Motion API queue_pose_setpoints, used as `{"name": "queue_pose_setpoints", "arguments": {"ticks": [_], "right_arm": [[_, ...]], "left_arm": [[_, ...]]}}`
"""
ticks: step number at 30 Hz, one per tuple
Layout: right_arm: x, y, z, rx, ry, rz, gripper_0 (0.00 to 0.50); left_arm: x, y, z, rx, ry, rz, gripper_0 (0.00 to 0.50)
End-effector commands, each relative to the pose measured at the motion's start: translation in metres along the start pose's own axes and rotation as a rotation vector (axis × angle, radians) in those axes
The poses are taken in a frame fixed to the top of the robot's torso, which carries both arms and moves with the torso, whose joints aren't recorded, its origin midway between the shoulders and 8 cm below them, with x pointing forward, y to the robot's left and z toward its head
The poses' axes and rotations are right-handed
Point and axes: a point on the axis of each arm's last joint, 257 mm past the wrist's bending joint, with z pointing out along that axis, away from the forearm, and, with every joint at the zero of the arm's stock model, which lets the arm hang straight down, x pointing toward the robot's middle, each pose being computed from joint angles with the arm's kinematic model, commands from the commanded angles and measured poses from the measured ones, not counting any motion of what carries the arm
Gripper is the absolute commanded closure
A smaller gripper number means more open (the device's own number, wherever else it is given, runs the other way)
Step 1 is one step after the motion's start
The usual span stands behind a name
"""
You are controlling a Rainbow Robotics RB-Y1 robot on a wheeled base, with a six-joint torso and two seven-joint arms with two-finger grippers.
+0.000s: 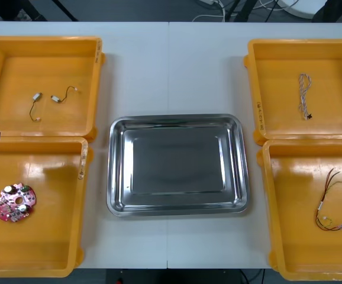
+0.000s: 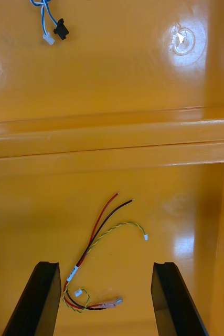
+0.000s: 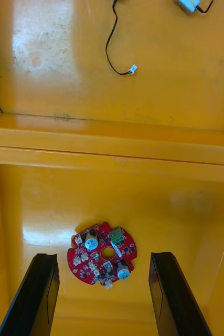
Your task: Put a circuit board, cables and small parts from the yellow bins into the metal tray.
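While spread, left pincer above board

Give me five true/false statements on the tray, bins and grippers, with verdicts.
1. The circuit board lies in the metal tray. False: it lies in the near left yellow bin.
2. The left gripper is open above the circuit board. True.
3. The right gripper is shut on the red and yellow cable. False: it is open, and the cable lies loose on the floor of the near right yellow bin.
4. The twisted blue and white cable lies in the far right yellow bin. True.
5. The small metal parts are in the metal tray. False: they lie in the far left yellow bin.
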Motion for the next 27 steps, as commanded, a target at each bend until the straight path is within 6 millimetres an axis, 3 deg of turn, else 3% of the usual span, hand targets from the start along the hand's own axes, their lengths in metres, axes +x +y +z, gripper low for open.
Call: {"name": "queue_pose_setpoints", "arguments": {"ticks": [1, 27], "right_arm": [[-0.0059, -0.0044, -0.0098, 0.008, -0.031, -0.018, 0.0], [-0.0059, -0.0044, -0.0098, 0.008, -0.031, -0.018, 0.0]], "left_arm": [[-0.0028, 0.0174, -0.016, -0.046, -0.022, 0.127, 0.0], [-0.0028, 0.0174, -0.016, -0.046, -0.022, 0.127, 0.0]]}}
